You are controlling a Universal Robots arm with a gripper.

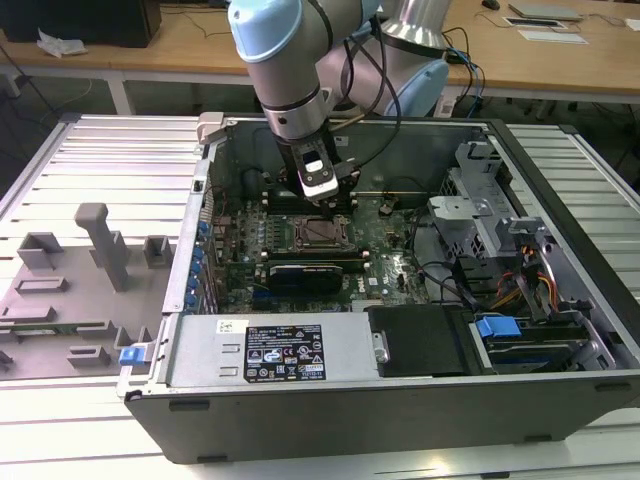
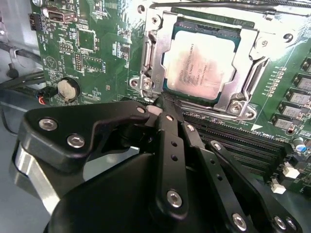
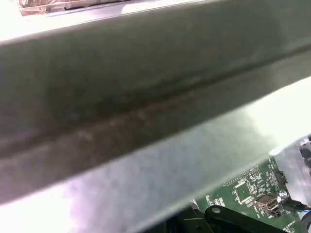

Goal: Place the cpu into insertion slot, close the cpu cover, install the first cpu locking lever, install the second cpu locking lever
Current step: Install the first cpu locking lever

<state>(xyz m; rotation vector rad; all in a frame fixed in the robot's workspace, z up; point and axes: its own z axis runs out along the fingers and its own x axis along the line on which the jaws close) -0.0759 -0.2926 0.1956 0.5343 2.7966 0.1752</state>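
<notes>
cpu [image 2: 201, 68]: seated flat in insertion slot [image 1: 318, 232], metal top facing up. cpu cover [image 2: 250, 48] down over its edges, chip showing through window. Thin lever rod [image 2: 209, 4] along socket's far side; latched or not, cannot tell. Gripper [image 2: 162, 103]: fingers clenched together, nothing visible between them, tips at socket's near corner, chip just beyond. Motherboard [image 2: 97, 48] inside open computer case [image 1: 300, 420].

My exterior view: a bright workroom.
Pale slatted metal table [image 1: 100, 150] in front; behind it, wooden desks [image 1: 190, 50] on white legs, dark floor [image 1: 60, 95] beneath.
</notes>
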